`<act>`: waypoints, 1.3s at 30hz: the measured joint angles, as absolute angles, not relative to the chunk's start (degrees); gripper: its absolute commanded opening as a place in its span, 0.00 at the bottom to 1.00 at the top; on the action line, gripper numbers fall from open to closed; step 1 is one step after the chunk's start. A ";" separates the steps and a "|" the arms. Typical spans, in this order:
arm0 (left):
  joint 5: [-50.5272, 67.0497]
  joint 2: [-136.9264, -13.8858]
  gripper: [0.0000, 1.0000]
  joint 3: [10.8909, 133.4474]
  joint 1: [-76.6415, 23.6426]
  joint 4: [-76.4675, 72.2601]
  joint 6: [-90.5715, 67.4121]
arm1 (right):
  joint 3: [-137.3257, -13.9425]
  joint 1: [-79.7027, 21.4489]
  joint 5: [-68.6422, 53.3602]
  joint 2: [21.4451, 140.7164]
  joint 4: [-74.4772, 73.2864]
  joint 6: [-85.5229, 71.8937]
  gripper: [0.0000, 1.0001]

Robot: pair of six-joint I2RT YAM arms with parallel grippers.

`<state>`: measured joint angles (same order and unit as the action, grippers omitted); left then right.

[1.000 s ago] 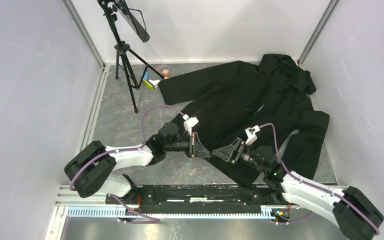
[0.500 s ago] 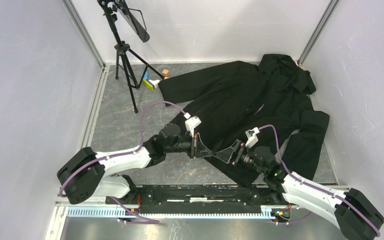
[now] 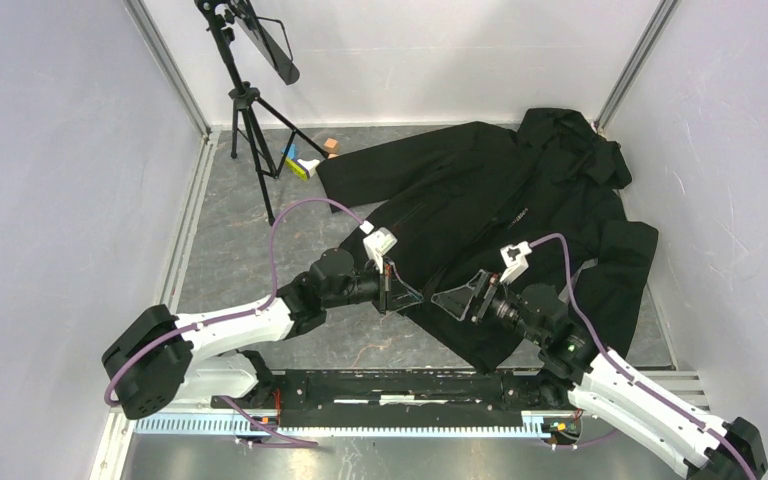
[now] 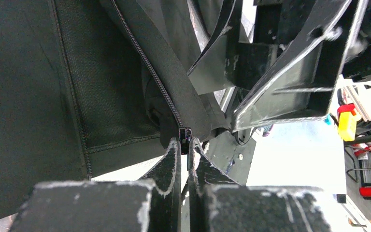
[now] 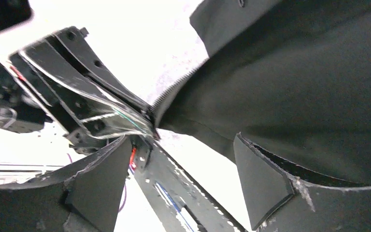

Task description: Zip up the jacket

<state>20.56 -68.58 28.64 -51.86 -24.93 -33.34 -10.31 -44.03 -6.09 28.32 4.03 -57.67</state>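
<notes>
The black hooded jacket (image 3: 505,200) lies open on the grey table, hood at the far right. My left gripper (image 3: 403,297) is shut on the small metal zipper piece (image 4: 185,135) at the bottom end of one zipper row (image 4: 147,63), at the jacket's near hem. My right gripper (image 3: 447,300) is open and empty, facing the left one a short way to its right, above the hem. In the right wrist view the open fingers (image 5: 263,181) frame the jacket edge (image 5: 294,82), with the left gripper (image 5: 89,104) just beyond.
A black tripod (image 3: 248,120) with a tilted panel stands at the far left. Small coloured blocks (image 3: 303,162) lie by the jacket's sleeve. Pale walls close in on both sides. The arms' base rail (image 3: 410,385) runs along the near edge.
The right arm has lifted and reached a little farther in, moving its open gripper slightly away from the left one. The left arm has stretched slightly, still pinching the zipper end.
</notes>
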 measured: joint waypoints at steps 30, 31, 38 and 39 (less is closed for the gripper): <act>23.05 -74.89 0.02 27.70 -53.87 -34.79 -35.40 | -3.29 -44.03 -2.39 34.46 24.38 -69.87 0.49; 23.07 -75.05 0.02 27.70 -53.87 -34.94 -35.46 | -3.01 -44.03 -2.42 34.83 25.02 -70.17 0.45; 23.07 -75.40 0.02 27.70 -53.87 -35.27 -36.67 | -1.30 -44.03 -2.33 34.39 28.08 -71.37 0.21; 23.07 -75.40 0.02 27.68 -53.87 -35.42 -36.71 | -1.21 -44.03 -2.31 34.35 28.34 -71.48 0.16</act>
<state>23.07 -75.40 27.68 -53.87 -35.42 -36.71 -1.21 -44.03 -2.31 34.35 28.34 -71.48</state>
